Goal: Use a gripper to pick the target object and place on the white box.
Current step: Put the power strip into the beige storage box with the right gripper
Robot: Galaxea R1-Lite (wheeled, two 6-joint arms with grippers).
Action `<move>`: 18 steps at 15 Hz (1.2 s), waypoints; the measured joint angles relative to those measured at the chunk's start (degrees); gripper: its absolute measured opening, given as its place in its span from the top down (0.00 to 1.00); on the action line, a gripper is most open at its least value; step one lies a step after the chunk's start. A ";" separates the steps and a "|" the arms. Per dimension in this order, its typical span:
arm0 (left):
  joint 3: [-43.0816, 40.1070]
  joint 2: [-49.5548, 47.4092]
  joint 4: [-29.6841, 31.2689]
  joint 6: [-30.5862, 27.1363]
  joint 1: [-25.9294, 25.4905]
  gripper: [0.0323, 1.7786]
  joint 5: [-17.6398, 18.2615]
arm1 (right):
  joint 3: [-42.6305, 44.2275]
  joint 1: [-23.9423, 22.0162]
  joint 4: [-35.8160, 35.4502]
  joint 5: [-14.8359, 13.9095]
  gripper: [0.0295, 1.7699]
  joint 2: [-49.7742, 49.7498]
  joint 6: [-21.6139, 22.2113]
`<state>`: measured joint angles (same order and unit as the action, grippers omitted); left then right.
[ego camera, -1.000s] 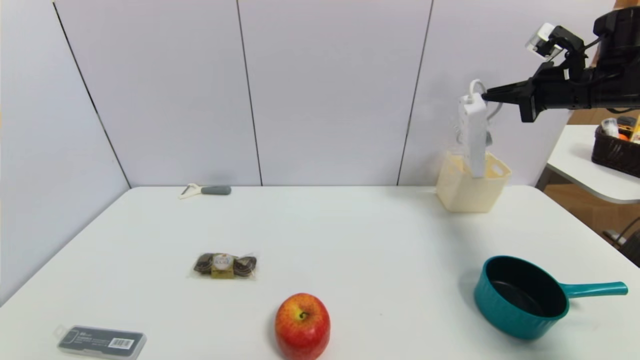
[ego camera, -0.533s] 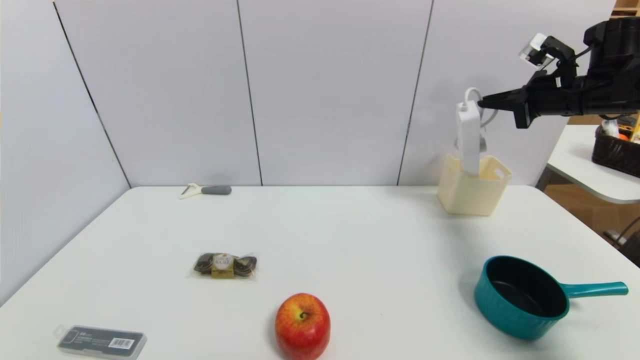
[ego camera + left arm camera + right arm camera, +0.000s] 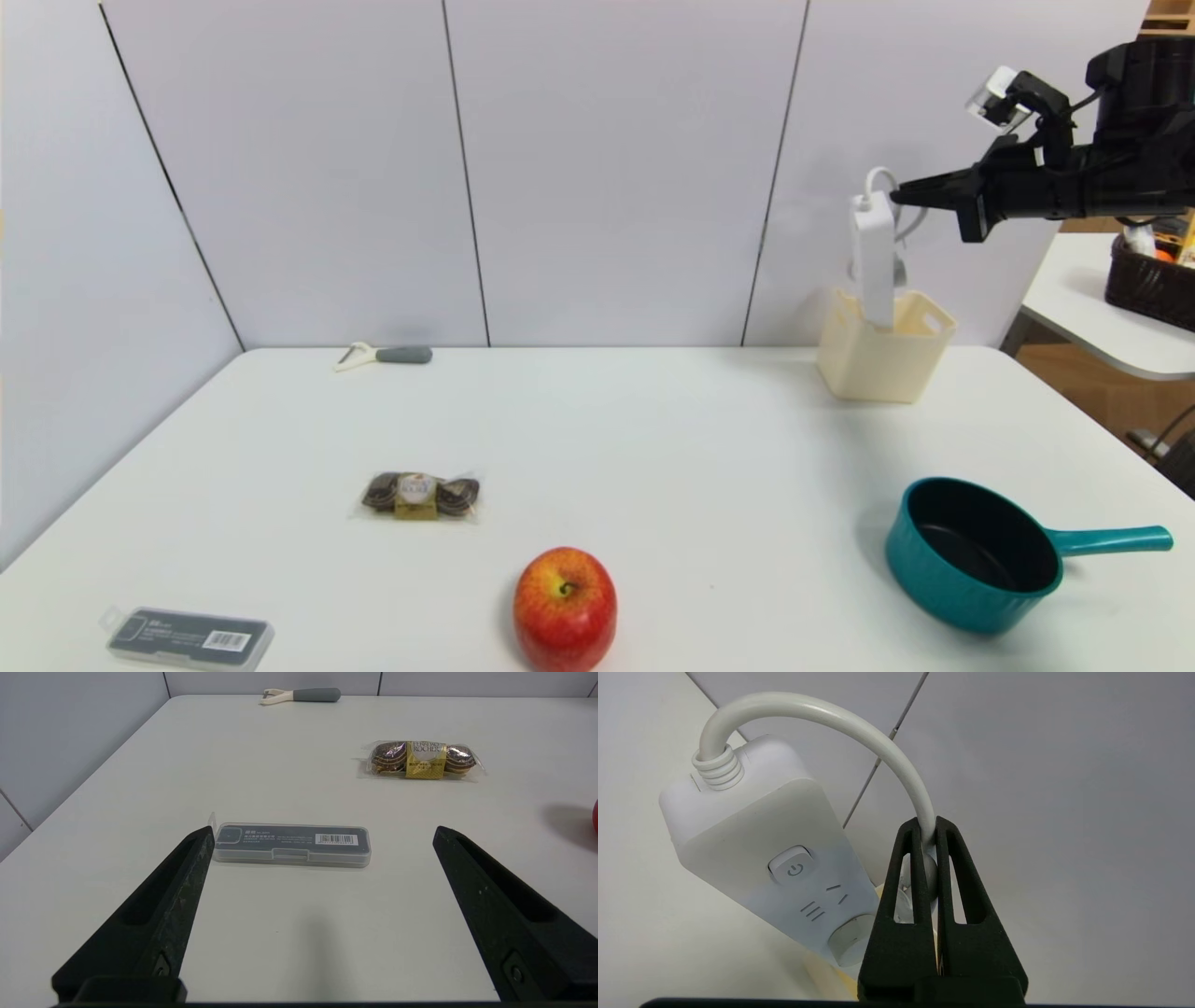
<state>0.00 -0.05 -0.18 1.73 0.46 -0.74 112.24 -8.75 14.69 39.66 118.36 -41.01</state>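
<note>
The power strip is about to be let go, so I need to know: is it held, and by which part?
Yes: the right gripper pinches the power strip by its white cord.

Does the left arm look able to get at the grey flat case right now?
Probably yes: the left pincer hangs open and empty, the case lies between its fingers as its wrist camera sees it, and nothing seems to cover the case or stand in the way.
</note>
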 joint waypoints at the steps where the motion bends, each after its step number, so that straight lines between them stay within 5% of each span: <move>1: 0.00 0.00 0.00 -0.02 0.00 0.05 0.00 | 0.00 -0.01 0.16 -0.02 0.96 0.00 0.05; 18: 0.00 0.00 0.00 0.00 -0.02 0.05 0.04 | -0.02 -0.83 -0.06 -0.27 0.96 3.89 1.29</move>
<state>0.00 -0.05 -0.18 1.73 0.44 -0.71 112.21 -9.58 14.63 39.39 122.25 -39.72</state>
